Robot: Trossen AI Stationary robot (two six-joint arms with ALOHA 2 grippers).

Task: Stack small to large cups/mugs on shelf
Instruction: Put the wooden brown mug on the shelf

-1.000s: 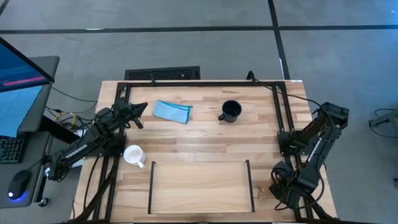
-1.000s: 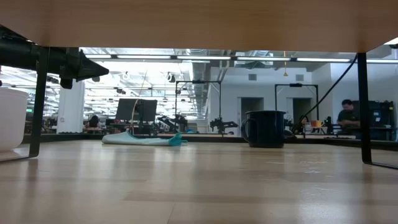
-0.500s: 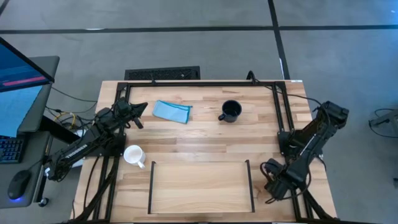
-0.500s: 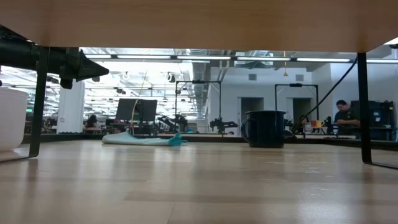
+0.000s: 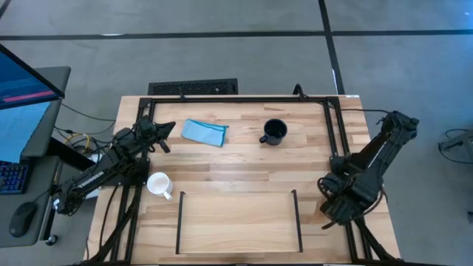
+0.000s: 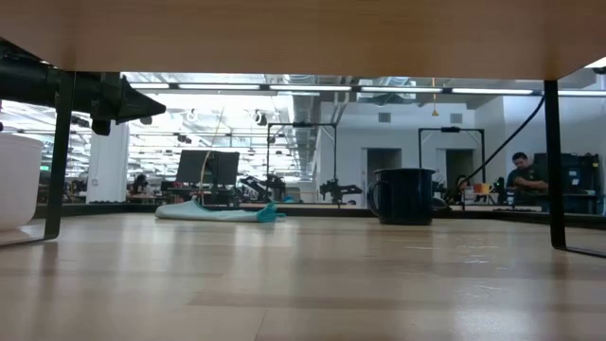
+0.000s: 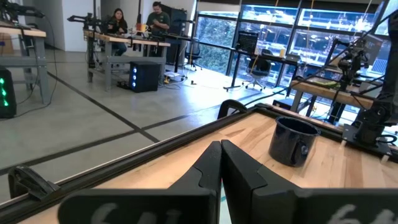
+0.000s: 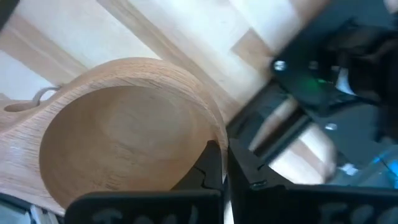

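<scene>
My right gripper [image 8: 219, 163] pinches the wooden cup's [image 8: 118, 149] rim — the shelf [image 5: 238, 222] lies just leftward.

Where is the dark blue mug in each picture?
High view: the dark mug stands on the far half of the table, right of the blue cloth.
Low view: it stands right of centre, the cloth to its left.
Left wrist view: on the right, beyond the left end effector.
Right wrist view: not in it; only a wooden cup shows.
Shared landmark: the blue cloth, in the high and low views.
</scene>
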